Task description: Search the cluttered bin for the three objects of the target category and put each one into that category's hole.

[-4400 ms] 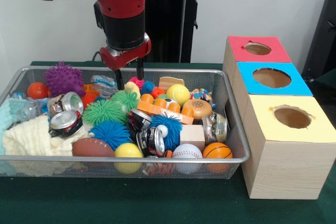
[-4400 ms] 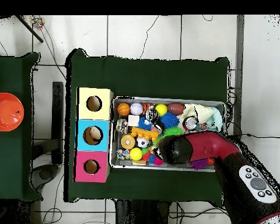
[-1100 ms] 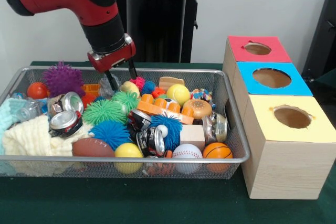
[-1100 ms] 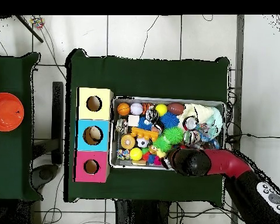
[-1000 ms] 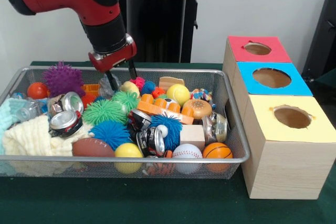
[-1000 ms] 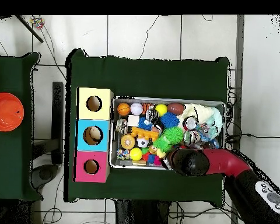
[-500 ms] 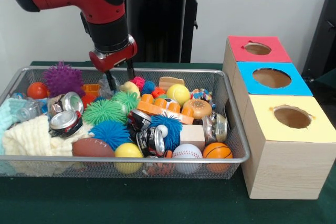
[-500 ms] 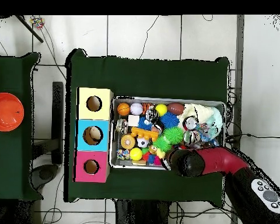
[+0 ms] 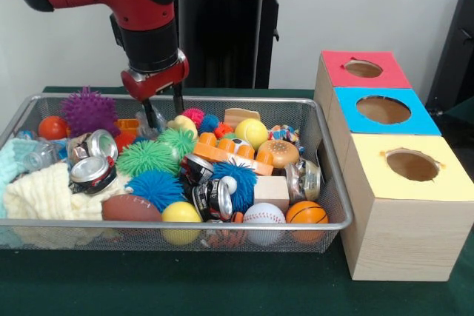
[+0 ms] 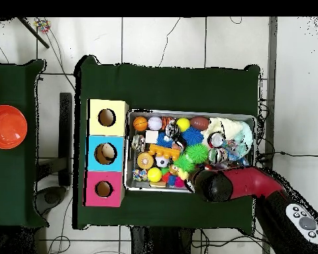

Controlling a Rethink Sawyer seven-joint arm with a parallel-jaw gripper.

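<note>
A wire bin (image 9: 332, 183) (image 10: 127, 151) holds a heap of toys: spiky balls in purple (image 9: 89, 110), green (image 9: 146, 157) and blue (image 9: 156, 186), crushed cans (image 9: 93, 172) (image 9: 215, 199), a football (image 9: 130, 208), a baseball (image 9: 264, 214), a basketball (image 9: 306, 212) and a burger toy (image 9: 278, 153). My gripper (image 9: 164, 112) hangs open over the bin, left of its centre, its tips just above a clear crumpled item and a small yellow ball (image 9: 184, 123). Nothing is between the fingers (image 9: 150, 115). In the overhead view the arm (image 10: 218, 184) hides the gripper.
Three wooden boxes stand in a row right of the bin, each with a round hole: red-topped (image 9: 362, 69) (image 10: 103, 189), blue-topped (image 9: 383, 110) (image 10: 105, 153), yellow-topped (image 9: 412, 166) (image 10: 107, 118). A cream cloth (image 9: 44, 194) fills the bin's left end. An orange bowl (image 10: 6, 126) sits on a separate table.
Since 4.4 s ago the gripper has shifted left in the front view and sunk a little. Over the last second it barely drifted. The bin's contents look unchanged.
</note>
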